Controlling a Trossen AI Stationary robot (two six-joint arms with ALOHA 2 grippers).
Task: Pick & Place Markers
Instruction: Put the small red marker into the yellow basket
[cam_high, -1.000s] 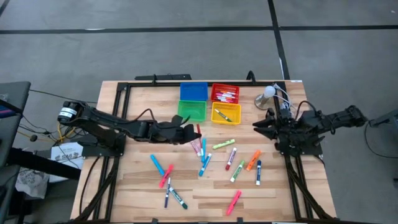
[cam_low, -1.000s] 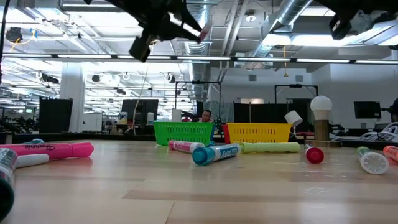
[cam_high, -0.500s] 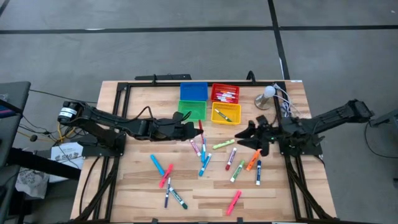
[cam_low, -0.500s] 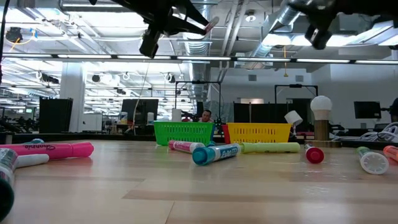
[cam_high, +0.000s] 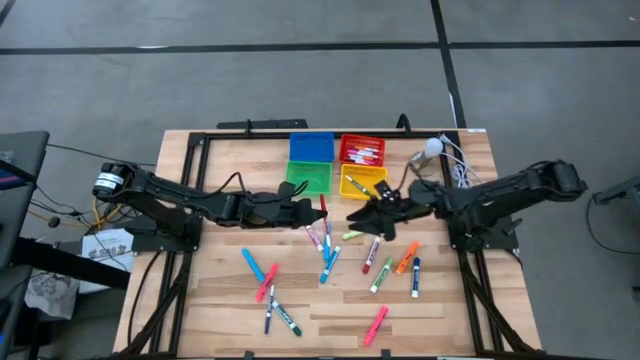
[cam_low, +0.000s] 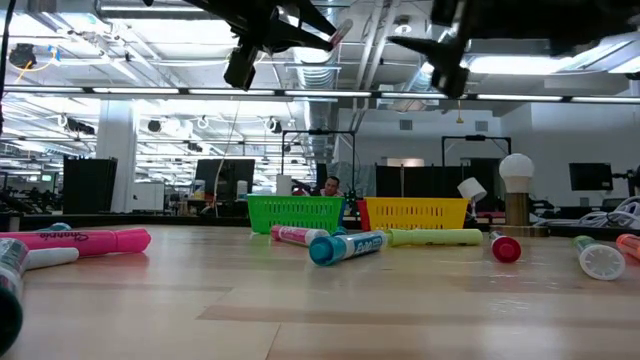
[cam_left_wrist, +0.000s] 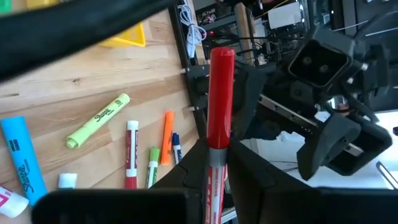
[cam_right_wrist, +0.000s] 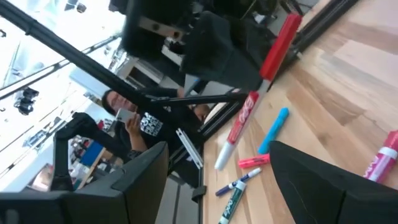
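Several markers lie scattered on the wooden table (cam_high: 220, 300), among them a yellow-green one (cam_high: 360, 232), an orange one (cam_high: 407, 257) and a pink one (cam_high: 376, 325). Above the table's middle, my left gripper (cam_high: 312, 208) is shut on a red marker (cam_left_wrist: 219, 99), close to the green bin (cam_high: 308, 177). My right gripper (cam_high: 362, 215) stands open just to its right, facing it, with nothing between its fingers (cam_right_wrist: 149, 180). In the right wrist view the red marker (cam_right_wrist: 280, 43) shows ahead of those fingers. In the low view both grippers hang high over the table. My left gripper pinches the red marker between its two fingers on the pale barrel (cam_left_wrist: 213, 171) below the red cap. The fingers reach in from the table's left. The capped end (cam_left_wrist: 221, 62) sticks out past the fingertips, and the marker is lifted clear of the table.
Blue (cam_high: 311, 147), red (cam_high: 362, 150) and yellow (cam_high: 362, 183) bins stand at the far middle; the red one holds markers. A white lamp-like object (cam_high: 432, 148) with cables stands far right. A person (cam_right_wrist: 134, 115) sits beyond the table.
My right gripper has swung from the table's right side toward its middle, up to my left gripper, and its fingers stand wider apart than before. My left gripper has kept its hold on the red marker and raised it slightly.
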